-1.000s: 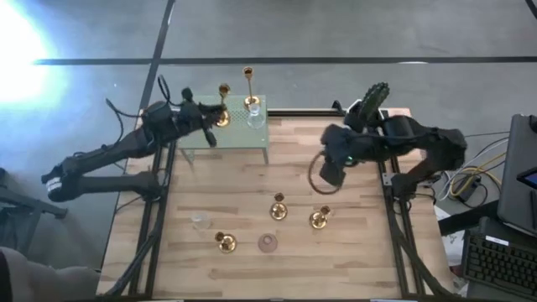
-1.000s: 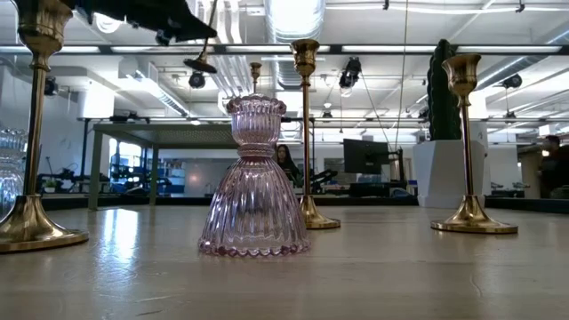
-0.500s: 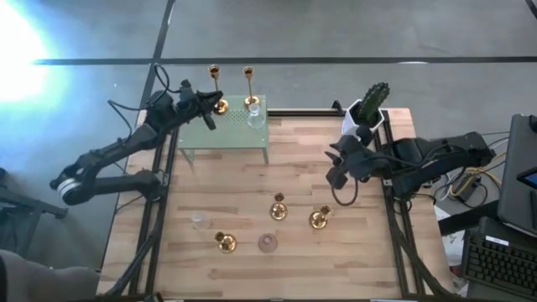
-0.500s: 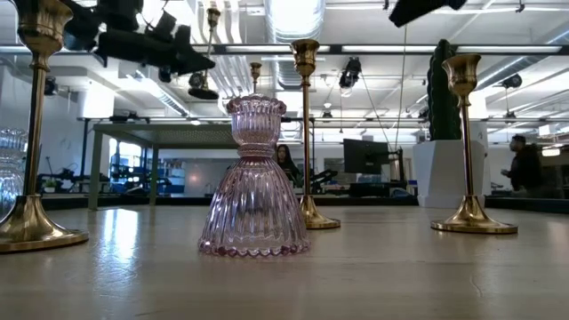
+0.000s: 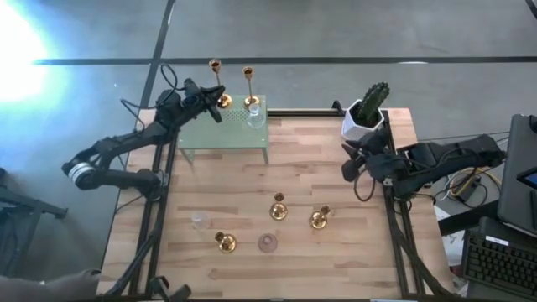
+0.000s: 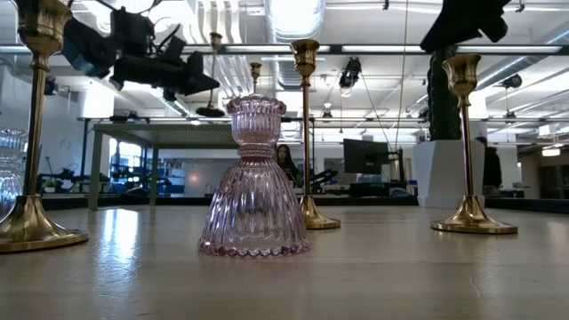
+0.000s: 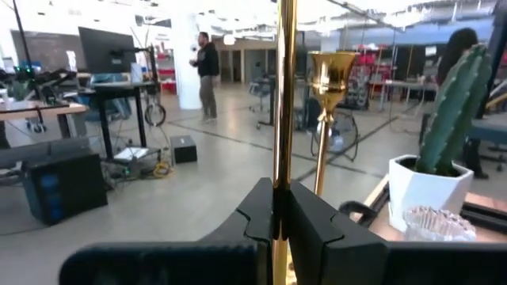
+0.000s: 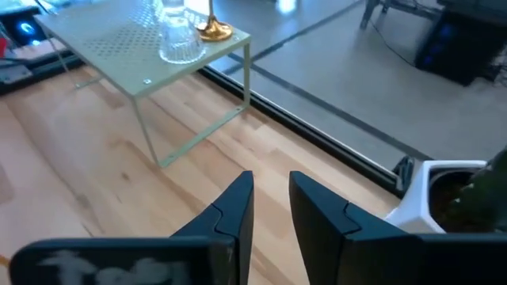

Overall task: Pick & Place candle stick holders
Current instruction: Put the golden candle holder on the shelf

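Observation:
My left gripper is shut on a tall gold candle stick holder over the far left part of a pale green wire shelf. On the shelf stand a second tall gold holder and a clear glass one. Lower on the table stand three tall gold holders, a clear glass holder and a pinkish glass holder. My right gripper hovers by the table's right edge, open, with nothing between its fingers. My left gripper pinches the holder's thin stem between its two fingers, in the stem's lower half. The fingers come about level from the table's left side and lie across the stem. The holder stays nearly upright, its round base a little above the shelf top.
A white pot with a green cactus stands at the far right corner, just behind my right gripper. Bare wood lies between the shelf and the group of holders near the front. A person stands far off in the room.
My left gripper has carried the tall gold holder down toward the shelf and toward the far edge, the holder staying upright. My right gripper has drawn back from the table's middle toward the right edge and has come lower.

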Controlling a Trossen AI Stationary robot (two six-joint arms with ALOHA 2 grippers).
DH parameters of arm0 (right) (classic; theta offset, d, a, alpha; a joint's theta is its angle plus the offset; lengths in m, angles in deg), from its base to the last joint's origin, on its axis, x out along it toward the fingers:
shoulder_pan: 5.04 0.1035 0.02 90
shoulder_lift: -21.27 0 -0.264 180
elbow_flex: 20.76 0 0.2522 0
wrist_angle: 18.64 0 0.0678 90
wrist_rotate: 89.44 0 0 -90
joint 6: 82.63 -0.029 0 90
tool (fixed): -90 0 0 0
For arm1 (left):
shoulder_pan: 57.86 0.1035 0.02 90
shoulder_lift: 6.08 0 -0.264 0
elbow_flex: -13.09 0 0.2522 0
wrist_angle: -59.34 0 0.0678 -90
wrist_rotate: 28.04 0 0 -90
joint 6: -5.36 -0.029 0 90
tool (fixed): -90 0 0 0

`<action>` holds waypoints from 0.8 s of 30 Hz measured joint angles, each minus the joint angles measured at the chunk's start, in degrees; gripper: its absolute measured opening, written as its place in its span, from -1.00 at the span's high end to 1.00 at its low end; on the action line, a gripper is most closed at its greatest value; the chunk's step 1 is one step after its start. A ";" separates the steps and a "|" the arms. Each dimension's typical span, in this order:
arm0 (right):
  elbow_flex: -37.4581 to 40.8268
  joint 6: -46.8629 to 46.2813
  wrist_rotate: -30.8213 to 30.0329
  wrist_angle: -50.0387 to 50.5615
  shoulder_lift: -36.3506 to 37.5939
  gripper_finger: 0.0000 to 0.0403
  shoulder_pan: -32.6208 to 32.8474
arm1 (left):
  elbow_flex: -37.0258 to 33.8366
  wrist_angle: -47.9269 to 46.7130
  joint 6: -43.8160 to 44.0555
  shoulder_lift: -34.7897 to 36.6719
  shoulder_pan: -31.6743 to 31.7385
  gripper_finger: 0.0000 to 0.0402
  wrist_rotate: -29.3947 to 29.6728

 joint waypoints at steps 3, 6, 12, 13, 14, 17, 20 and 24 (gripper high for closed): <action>2.40 0.33 -0.35 -1.91 2.29 0.66 0.00 | -3.01 5.84 1.34 -1.72 0.42 0.90 0.96; 3.98 1.05 -0.58 -2.89 3.95 0.66 -0.02 | -5.02 9.72 1.29 -3.37 1.08 0.90 2.68; 4.96 5.24 -0.94 -6.76 5.24 0.63 -0.02 | -5.32 10.53 -0.06 -6.02 1.34 0.90 2.80; 4.98 5.98 -0.94 -7.41 5.25 0.62 -0.02 | -5.02 10.60 -0.08 -6.48 1.34 0.90 2.80; 4.98 6.32 -0.94 -7.85 5.23 0.62 -0.02 | -4.72 10.75 -0.22 -7.02 1.34 0.90 2.78; 5.01 6.36 -0.89 -8.02 5.20 0.62 -0.02 | -4.52 10.73 -1.42 -8.20 1.44 0.90 2.80; 5.02 6.55 -0.83 -8.01 5.00 0.64 -0.02 | -4.63 12.02 -1.31 -9.05 1.83 0.90 2.84; 5.02 7.62 -0.83 -8.02 4.92 0.68 -0.02 | -4.67 12.42 -1.48 -10.37 1.83 0.90 2.82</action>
